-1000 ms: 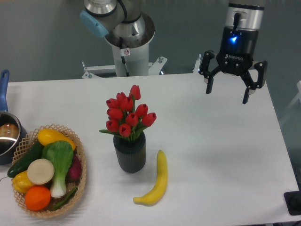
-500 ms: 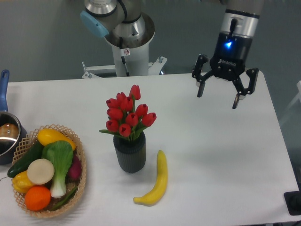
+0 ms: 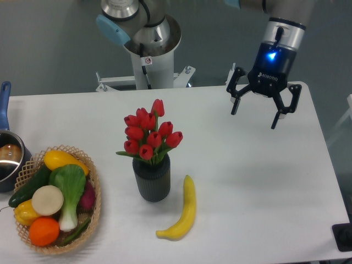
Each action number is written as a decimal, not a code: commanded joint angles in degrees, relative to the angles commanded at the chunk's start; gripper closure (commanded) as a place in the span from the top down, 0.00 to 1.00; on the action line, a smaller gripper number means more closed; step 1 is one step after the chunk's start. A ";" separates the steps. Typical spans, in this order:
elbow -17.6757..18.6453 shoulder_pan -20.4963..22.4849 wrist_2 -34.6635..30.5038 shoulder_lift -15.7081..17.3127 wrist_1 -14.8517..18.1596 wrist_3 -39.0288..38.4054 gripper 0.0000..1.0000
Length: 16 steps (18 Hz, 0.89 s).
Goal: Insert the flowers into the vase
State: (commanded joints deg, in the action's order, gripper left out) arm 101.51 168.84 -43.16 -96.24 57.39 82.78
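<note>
**Red tulips upright in the grey vase, end effector spread at upper right**

Red tulip buds, the flowers (image 3: 147, 133), stand bunched in the vase (image 3: 151, 179) a little left of the frame's centre. Their green stems and leaves go down into the vase mouth, and the tallest bud rises above the others. The vase is dark grey, ribbed and slightly tapered, and it stands upright on the white table (image 3: 247, 181).

Just right of the vase and a little lower in the frame lies a yellow banana (image 3: 184, 211), curved, with its lower tip pointing toward the bottom left. It is near the vase but not touching it.

At the lower left sits a wicker basket (image 3: 94, 212) filled with vegetables and fruit: a green leafy piece, a dark green cucumber-like one, yellow ones, an orange one and a pale round one. To its left, at the frame's edge, is part of a metal pot (image 3: 8, 157) with a blue handle.

The end effector (image 3: 258, 113) hangs in the upper right of the frame, above the table's far edge and well apart from the flowers and vase. Its two black fingers (image 3: 235, 100) are spread wide and hold nothing. A blue light glows on its body. The robot base (image 3: 149, 52) stands behind the table at top centre.
</note>
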 joint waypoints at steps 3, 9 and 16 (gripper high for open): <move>0.96 -0.18 0.35 -0.79 0.00 4.30 1.00; 2.73 -0.44 1.68 -0.45 0.26 8.10 1.00; -2.10 -3.43 -6.68 1.76 0.09 7.66 1.00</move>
State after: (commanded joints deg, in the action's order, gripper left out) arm 99.41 165.41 -49.83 -94.48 57.48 90.44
